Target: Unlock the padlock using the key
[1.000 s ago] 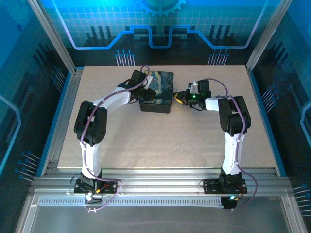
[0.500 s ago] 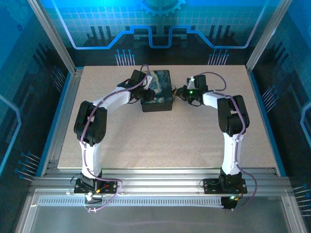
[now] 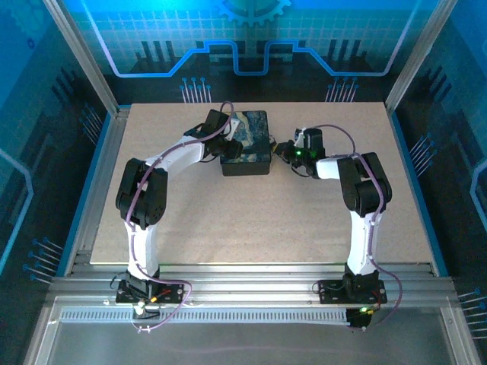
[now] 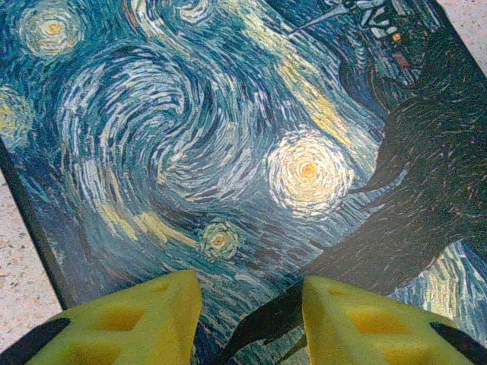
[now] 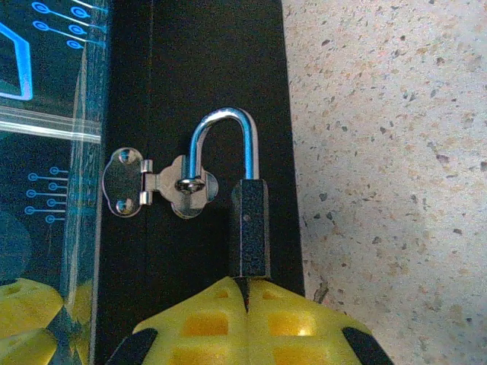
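Dark grey padlock (image 5: 250,228), swirling blue-yellow box (image 4: 228,152)

A beige speckled tabletop (image 3: 259,217) sits inside aluminium framing (image 3: 84,57), backed by blue-lit circuit-patterned panels (image 3: 251,38).

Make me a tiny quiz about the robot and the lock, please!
1. True or false: the padlock's shackle goes through the hasp on the box.
2. The left gripper is over: A the painted lid, B bare table, C the padlock.
3. Fill in: the right gripper is ___ (open or shut).
Key: 1 true; 2 A; 3 shut.
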Controlling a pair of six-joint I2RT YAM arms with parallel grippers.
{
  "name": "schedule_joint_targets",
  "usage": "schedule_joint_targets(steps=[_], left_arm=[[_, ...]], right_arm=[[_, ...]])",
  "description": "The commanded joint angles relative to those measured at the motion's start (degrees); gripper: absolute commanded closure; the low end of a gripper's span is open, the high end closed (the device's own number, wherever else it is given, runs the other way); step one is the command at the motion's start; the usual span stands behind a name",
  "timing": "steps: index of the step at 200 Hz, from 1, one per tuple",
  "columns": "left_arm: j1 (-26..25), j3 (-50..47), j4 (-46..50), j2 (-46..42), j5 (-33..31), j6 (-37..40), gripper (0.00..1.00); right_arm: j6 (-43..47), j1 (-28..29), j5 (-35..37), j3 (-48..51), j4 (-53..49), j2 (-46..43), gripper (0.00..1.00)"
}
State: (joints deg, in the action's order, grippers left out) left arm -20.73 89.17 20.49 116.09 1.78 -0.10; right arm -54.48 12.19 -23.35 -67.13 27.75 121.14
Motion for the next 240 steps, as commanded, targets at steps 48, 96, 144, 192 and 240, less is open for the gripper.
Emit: schedule_joint_targets(steps=[48,96,144,192,240], left_arm=[[3.5,-3.5,15.4,1.6,-3.5,-2.0,0.57],[4.6,-3.8,14.3,-0.3,-3.6,-2.4,0.56],[4.6,-4.0,14.2,-0.3,-3.2,-2.8,0.56],[4.6,-4.5,13.8,-0.8,-2.6,-2.9,0.56],[4.6,-3.4,14.6,-1.4,-1.9,-1.5,0.56]], right_arm=[[-7.3,10.7,16.9,13.5,-2.3,-14.9,1.00],[-7.0,18.0,25.7,20.2,-8.0,-22.8,1.00],[-1.9,9.2,21.4,21.2,-6.0,-21.8,1.00],[7.3,3.0,7.0,14.1,-3.5,-14.7,0.99],[20.1,0.5,-3.8,2.6,-17.7,-7.8,0.85]])
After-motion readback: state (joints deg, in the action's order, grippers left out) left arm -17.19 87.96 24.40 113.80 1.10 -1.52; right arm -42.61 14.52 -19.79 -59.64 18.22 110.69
